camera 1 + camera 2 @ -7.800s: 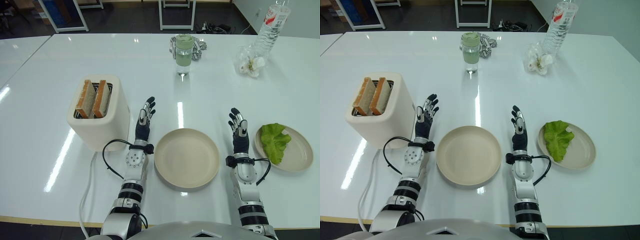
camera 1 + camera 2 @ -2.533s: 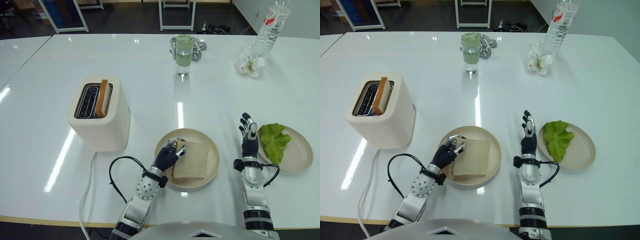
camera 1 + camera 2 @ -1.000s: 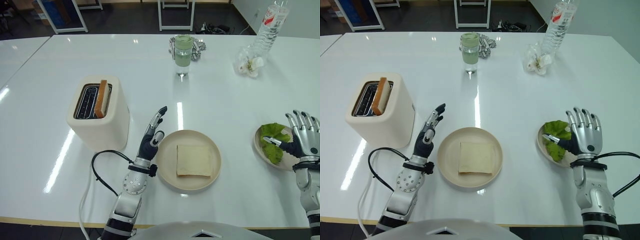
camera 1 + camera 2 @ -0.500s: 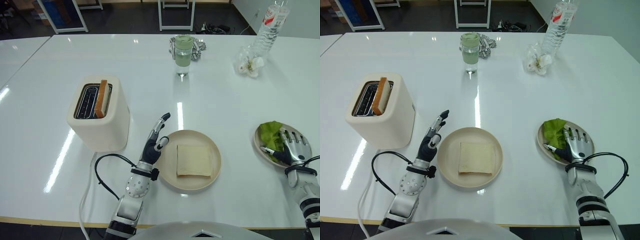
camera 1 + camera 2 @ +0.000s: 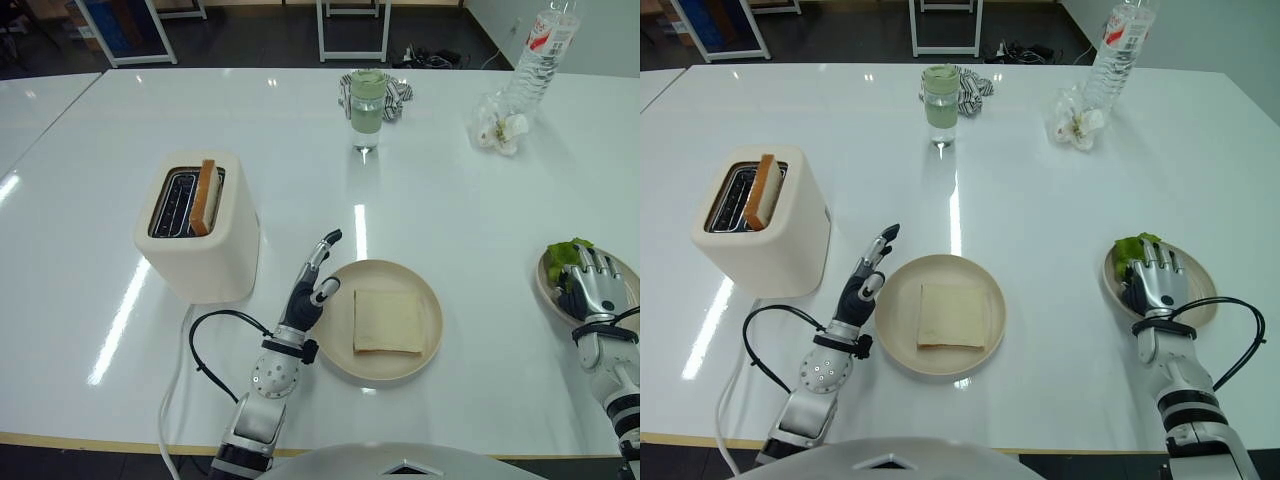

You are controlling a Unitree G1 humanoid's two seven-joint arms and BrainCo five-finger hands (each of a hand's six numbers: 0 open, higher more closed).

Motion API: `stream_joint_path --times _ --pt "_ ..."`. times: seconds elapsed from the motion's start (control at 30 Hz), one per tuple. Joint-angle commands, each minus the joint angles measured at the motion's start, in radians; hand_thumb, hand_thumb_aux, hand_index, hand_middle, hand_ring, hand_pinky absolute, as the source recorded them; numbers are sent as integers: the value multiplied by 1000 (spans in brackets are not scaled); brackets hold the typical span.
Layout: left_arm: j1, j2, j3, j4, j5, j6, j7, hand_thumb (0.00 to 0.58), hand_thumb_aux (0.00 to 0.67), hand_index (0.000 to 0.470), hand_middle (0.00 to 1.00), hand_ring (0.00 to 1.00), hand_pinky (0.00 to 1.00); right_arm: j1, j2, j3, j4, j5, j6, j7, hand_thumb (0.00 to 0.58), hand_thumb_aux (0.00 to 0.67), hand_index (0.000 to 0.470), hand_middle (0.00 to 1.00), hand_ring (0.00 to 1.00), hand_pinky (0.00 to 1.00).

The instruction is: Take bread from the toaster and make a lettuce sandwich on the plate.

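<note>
Now the right hand (image 5: pixel 1155 280) lies palm-down on the lettuce (image 5: pixel 1130 248) in the side plate (image 5: pixel 1202 298), far right of the counter (image 5: pixel 450 200). A strip of green shows at the hand's far-left edge. Cannot tell whether the hand has closed on the leaf.

- Change: a second ago this hand hung spread above the leaf, and half a second ago it came down onto it. Since then the side plate has slid right under the hand. The toaster and main plate sit where they were, so the move belongs to the plate, not the camera.
- Left hand (image 5: pixel 312 280): fingers apart, holding nothing, standing just left of the main plate (image 5: pixel 336 340). It has hardly moved in the last half second.
- Bread slice (image 5: pixel 387 320) lies flat on the main plate, right of centre.
- Second slice (image 5: pixel 205 195) stands in the right slot of the toaster (image 5: pixel 200 245), left of the plate. The left slot is empty.

Reading: base slice is placed and the lettuce pickup is under way. The plate's slide suggests push more than grip, so the leaf may not be secured. The top slice is yet to come.
</note>
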Motion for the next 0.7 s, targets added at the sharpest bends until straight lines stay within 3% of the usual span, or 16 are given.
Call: stream_joint_path --times 0.03,0.23,0.47,0.57,0.6,0.63,0.67,0.7 --pt "8 -1 2 13 7 -3 -3 0 0 0 0 0 0 29 -26 -11 -46 28 16 23 580 670 470 0 0 0" --pt "9 -4 -1 23 10 -8 -4 0 0 0 0 0 0 87 -45 -42 -165 48 37 34 580 670 470 0 0 0" --pt "10 -8 -4 34 10 -14 -4 0 0 0 0 0 0 199 -60 -135 -512 39 100 104 580 670 470 0 0 0" --pt "11 -15 -7 41 16 -16 2 0 0 0 0 0 0 190 -66 -148 -518 33 111 127 580 670 470 0 0 0" --pt "11 -16 -9 43 17 -16 2 0 0 0 0 0 0 190 -67 -150 -499 32 111 126 508 434 304 0 0 0" --pt "9 -17 -11 46 18 -17 2 0 0 0 0 0 0 189 -69 -149 -469 32 110 125 438 339 238 0 0 0" --pt "9 -18 -12 48 18 -17 1 0 0 0 0 0 0 187 -71 -146 -440 33 109 125 410 307 216 0 0 0" --pt "8 -18 -12 49 18 -18 1 0 0 0 0 0 0 181 -73 -141 -406 36 103 122 136 84 59 0 0 0"
